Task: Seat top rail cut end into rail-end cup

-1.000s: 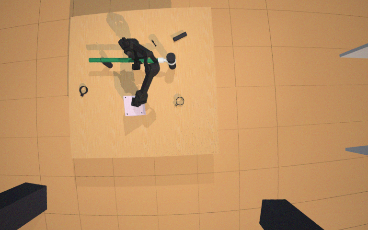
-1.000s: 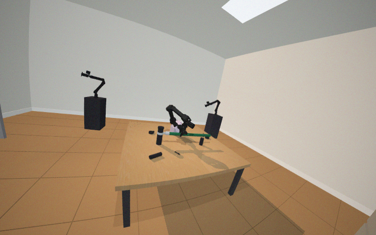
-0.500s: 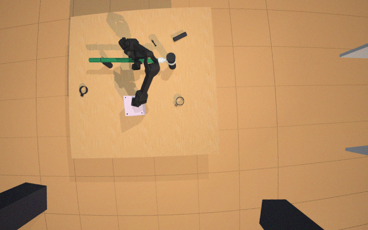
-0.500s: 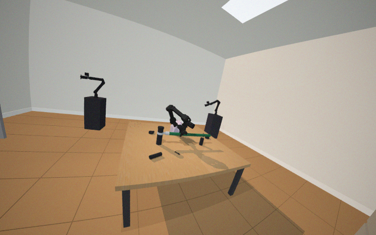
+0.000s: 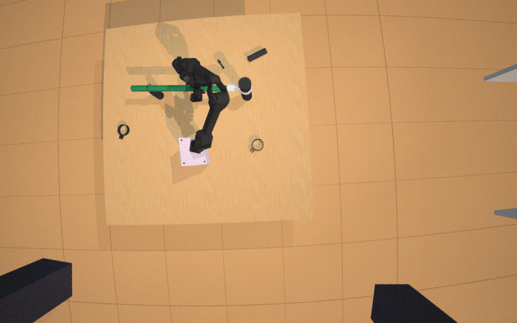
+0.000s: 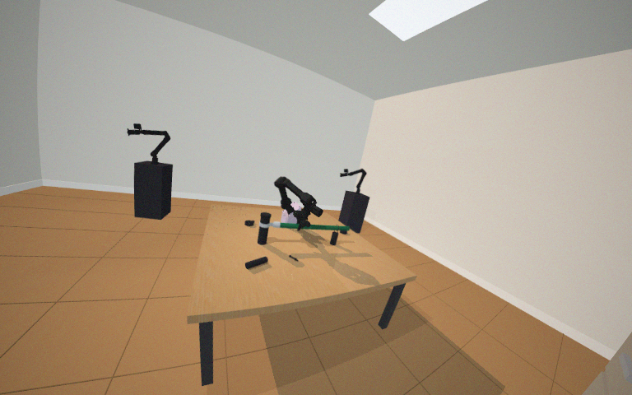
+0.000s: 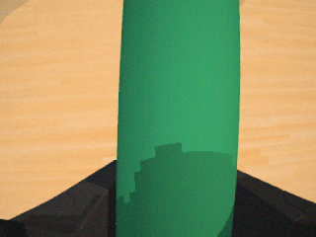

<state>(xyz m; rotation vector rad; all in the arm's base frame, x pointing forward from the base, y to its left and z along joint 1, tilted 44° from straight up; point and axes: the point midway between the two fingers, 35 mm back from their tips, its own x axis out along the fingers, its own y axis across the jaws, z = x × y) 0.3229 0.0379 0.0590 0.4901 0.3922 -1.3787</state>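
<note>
The green rail (image 5: 163, 88) (image 6: 326, 227) (image 7: 178, 93) lies level above the table and passes through the loop cap on the small dark post (image 5: 156, 94) (image 6: 333, 237). Its other end meets the white rail-end cup (image 5: 231, 87) on the white band (image 6: 264, 225) high on the big black post (image 5: 245, 84) (image 6: 263, 234), just under its cap. I cannot tell how deep the end sits in the cup. My gripper (image 5: 196, 91) (image 6: 304, 224) (image 7: 166, 172) is shut on the rail near its middle, with a dark finger on each side in the wrist view.
A black cylinder (image 5: 256, 54) (image 6: 256, 262) and a small bolt (image 5: 220, 63) (image 6: 293, 257) lie loose beyond the rail. A black band ring (image 5: 122, 130) and a wire ring (image 5: 257, 145) lie on the table (image 5: 244, 190). My arm stands on a pale plate (image 5: 198, 159).
</note>
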